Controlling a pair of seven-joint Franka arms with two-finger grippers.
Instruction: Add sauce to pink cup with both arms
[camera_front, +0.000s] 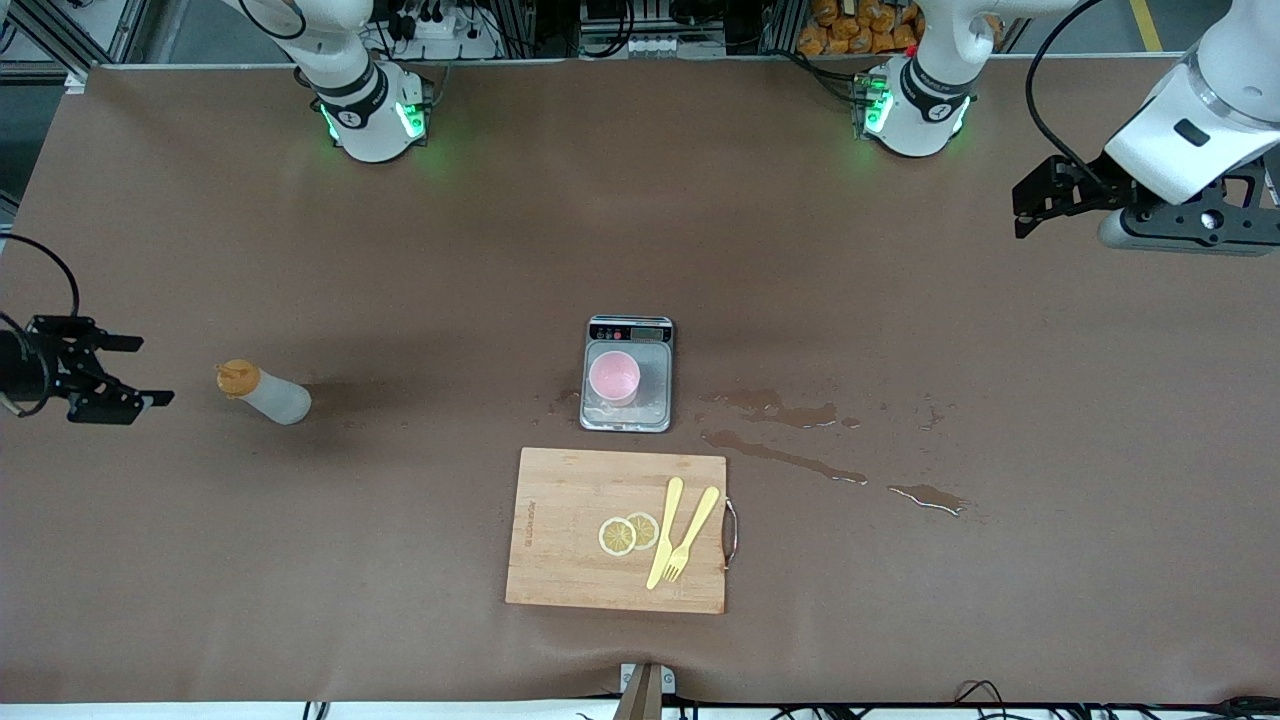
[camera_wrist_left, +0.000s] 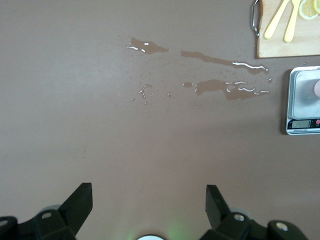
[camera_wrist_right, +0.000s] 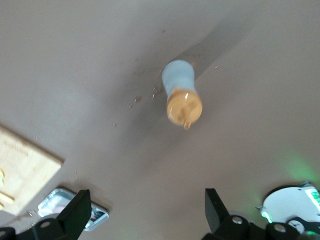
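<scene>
Nearest the front camera lies one wooden cutting board (camera_front: 590, 560), carrying two lemon slices (camera_front: 628, 534), one yellow knife (camera_front: 665, 531) and one yellow fork (camera_front: 691, 535). Just farther from the camera sits one small scale (camera_front: 628, 374), with the single pink cup (camera_front: 614, 376) upright on its platform.

Both arms hover with their grippers empty. The right gripper (camera_front: 112, 372) hangs over the right arm's end of the table, fingers spread wide and pointing toward the sauce (camera_front: 265, 392), holding nothing. That one bottle stands on the table, well apart from the scale, orange cap uppermost. The left gripper (camera_front: 1040, 196) is raised over the left arm's end of the table, jaws released and wide, grasping nothing.

Brown matting (camera_front: 400, 260) covers the table. Several wet spill patches (camera_front: 780, 430) streak it between the scale and the left arm's end. Two arm bases glow green along the table's edge, with cables and framing past them.
</scene>
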